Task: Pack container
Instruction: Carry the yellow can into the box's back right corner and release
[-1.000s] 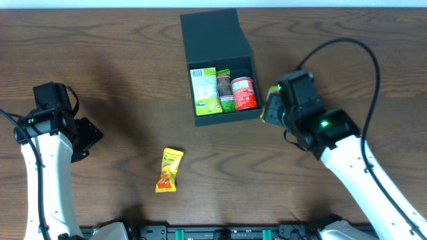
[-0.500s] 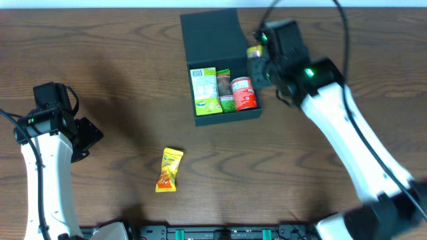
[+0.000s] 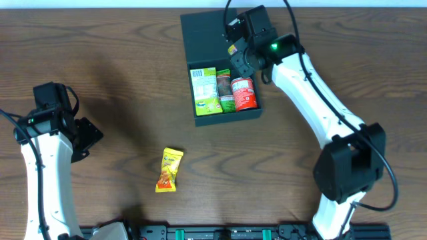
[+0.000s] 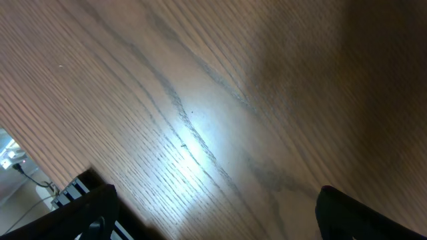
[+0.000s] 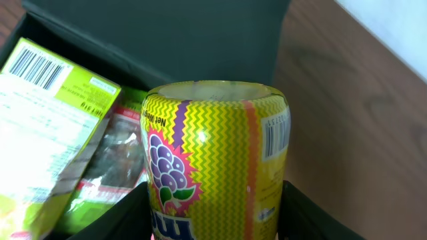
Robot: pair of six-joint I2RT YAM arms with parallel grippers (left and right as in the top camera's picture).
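- Brown wood-grain counter [image 3: 120, 67] fills the overhead view, with a white strip along its far edge.
- The container [image 3: 227, 118], a dark teal square box, is set at the far middle of the counter; its flap lid [image 3: 207, 33] is laid open behind it.
- The right tool [image 3: 235, 59] is held over the container's rear right part, where lid and compartment meet.
- The right tool is clenched on a yellow can [image 5: 210, 160], which is gripped from both sides by black fingers [image 5: 123, 217].
- On the can, a yellow zigzag pattern, a purple berry picture and a barcode are seen; small print starting "Net" is shown, the rest unreadable.
- Inside the container, three items are packed side by side: a green and white packet [image 3: 204, 90] with a barcode, a red-brown packet [image 3: 223, 90] and a red can [image 3: 243, 92]. Their print is too small to be read.
- A yellow-orange packet [image 3: 169, 169] is lying on the counter, well apart from the container.
- The left tool [image 3: 83, 137] is held far left, released, with nothing between its spread fingers [image 4: 87, 213].
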